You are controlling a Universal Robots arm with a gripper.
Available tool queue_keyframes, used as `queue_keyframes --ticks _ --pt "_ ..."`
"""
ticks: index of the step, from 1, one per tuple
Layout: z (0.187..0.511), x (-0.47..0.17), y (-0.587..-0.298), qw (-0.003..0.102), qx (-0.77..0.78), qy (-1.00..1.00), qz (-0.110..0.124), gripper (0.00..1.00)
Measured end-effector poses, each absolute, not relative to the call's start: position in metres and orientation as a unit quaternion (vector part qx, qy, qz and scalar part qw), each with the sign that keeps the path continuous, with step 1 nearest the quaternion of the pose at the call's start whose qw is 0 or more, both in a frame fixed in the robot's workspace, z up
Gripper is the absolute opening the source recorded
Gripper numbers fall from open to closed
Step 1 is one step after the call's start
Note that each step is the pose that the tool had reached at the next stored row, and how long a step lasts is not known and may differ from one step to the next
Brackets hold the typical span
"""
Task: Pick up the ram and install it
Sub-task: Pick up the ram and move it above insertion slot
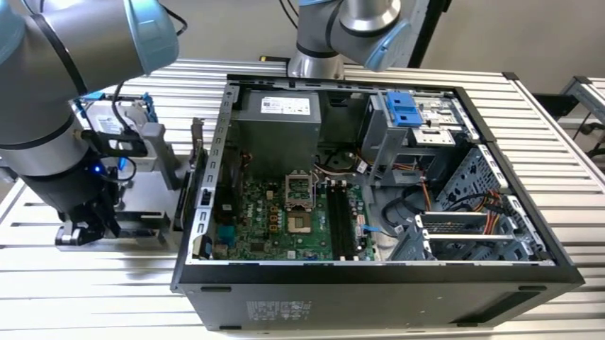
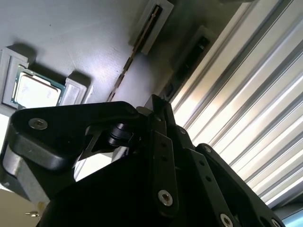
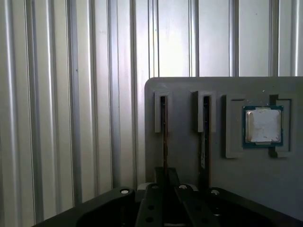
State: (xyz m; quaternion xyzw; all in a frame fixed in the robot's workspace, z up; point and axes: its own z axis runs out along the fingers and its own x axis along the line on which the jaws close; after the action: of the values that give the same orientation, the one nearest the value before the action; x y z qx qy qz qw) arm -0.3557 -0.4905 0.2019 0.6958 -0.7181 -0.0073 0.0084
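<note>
the black, jointed metal gripper (image 1: 85,230) is seen lowered over a matte grey fixture plate (image 1: 142,212). the plate is laid on the ribbed, silvery slatted surface (image 1: 95,297), to the exterior view's left of an open black sheet-metal computer case (image 1: 378,287). in the first wrist view the thin, flat ram stick (image 3: 164,137) is shown edge-on as a dark line, stood in a narrow raised slot of the plate. the gripper is placed at the stick's middle, in line with it. whether the jaws are clamped on the stick or merely set about it cannot be told. a second stick (image 3: 204,142) is seated in the neighbouring slot. a square silver processor chip (image 3: 263,125) with a green rim is nested in a recess beside it. inside the case a green motherboard (image 1: 274,219) with long black slots (image 1: 341,219) is laid flat.
</note>
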Motion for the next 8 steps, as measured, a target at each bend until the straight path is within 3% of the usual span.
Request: queue_keyframes --ticks 8 --pt "0.2112 -0.3557 -0.4905 0.008 0.696 -0.718 -0.007 0.0"
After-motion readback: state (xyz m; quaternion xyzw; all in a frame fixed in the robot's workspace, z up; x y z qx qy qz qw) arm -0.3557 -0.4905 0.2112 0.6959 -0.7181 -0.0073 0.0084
